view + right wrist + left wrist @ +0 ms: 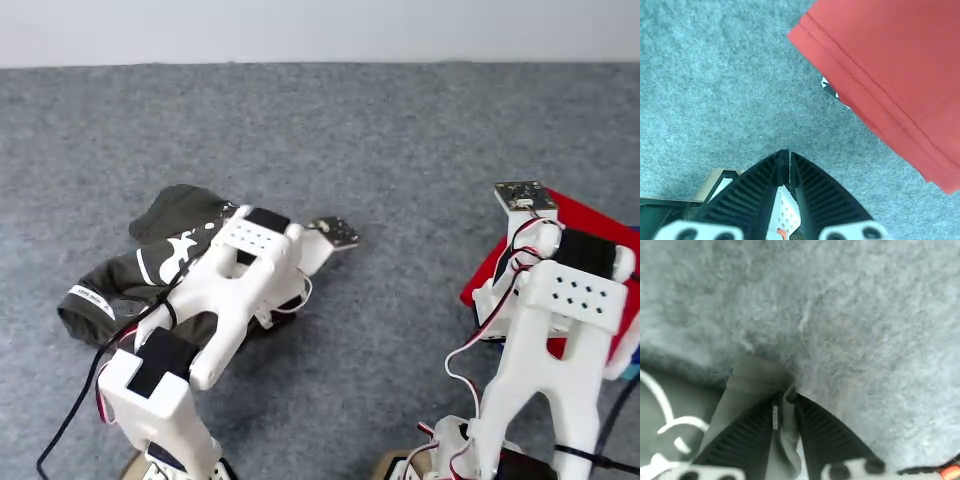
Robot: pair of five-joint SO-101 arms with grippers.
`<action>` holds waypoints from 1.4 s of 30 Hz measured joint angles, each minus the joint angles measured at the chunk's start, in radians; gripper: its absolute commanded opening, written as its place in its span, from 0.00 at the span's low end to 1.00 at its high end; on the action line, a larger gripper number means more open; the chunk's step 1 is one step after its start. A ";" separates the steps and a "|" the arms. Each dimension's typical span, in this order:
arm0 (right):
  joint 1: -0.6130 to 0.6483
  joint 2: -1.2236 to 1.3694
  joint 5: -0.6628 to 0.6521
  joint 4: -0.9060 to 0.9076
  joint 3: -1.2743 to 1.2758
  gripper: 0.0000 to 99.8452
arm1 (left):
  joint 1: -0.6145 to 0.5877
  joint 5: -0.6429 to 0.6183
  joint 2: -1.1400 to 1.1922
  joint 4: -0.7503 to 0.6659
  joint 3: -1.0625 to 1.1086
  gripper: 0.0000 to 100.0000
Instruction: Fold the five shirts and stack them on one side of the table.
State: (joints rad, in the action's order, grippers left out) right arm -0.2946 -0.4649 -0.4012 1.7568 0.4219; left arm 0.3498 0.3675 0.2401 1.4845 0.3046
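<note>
While the high view looks down on the grey table cover (pixel 400 130), it shows the left arm (pixel 240 290) bent low across a crumpled olive shirt (pixel 150 265) with white print. The shirt lies bunched on the table's left half and is not yet flat or folded. The right arm (pixel 560 320) stands upright at the far right, over a red shirt (pixel 590 215) that lies flat with straight edges. That shirt looks already folded and set down as the start of the stack, which would explain why this arm waits beside it.

In the left wrist view, the left gripper (pixel 785 395) is clenched on a fold of the olive cloth. A ridge of fabric runs up between the two ribbed fingers and bulges just past their tips, right at the shirt's edge where it meets the bare cover. Pinching at the hem makes sense — from there the cloth can be drawn out and spread before any fold.

In the right wrist view, the right gripper (pixel 789 155) has its jaws pressed together with nothing between them. It hangs over bare cover near the stitched hem of the red shirt — close to the cloth but apart from it.
</note>
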 measured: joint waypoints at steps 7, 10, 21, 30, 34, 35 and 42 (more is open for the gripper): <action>0.000 0.000 0.000 0.000 0.000 0.01 | 0.000 -0.002 0.005 0.114 -0.137 0.05; 0.000 0.000 0.000 0.000 0.000 0.01 | 0.000 0.009 0.017 0.117 -0.135 0.08; 0.000 0.000 0.000 0.000 0.000 0.01 | 0.005 0.018 0.017 0.077 -0.083 0.08; 0.000 0.000 0.000 0.000 0.000 0.01 | -0.002 0.018 0.017 0.043 -0.057 0.01; 0.000 0.000 0.000 0.000 0.000 0.01 | -0.002 0.020 0.017 0.051 -0.044 0.01; 0.000 0.000 0.000 0.000 0.000 0.01 | -0.002 0.020 0.015 0.066 -0.044 0.01; 0.000 0.000 0.000 0.000 -0.002 0.01 | -0.008 0.020 -0.253 0.226 -0.161 0.01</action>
State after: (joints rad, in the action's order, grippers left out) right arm -0.2946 -0.4649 -0.4012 1.7568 0.4204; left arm 0.3422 0.3874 -0.0130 1.7100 0.1435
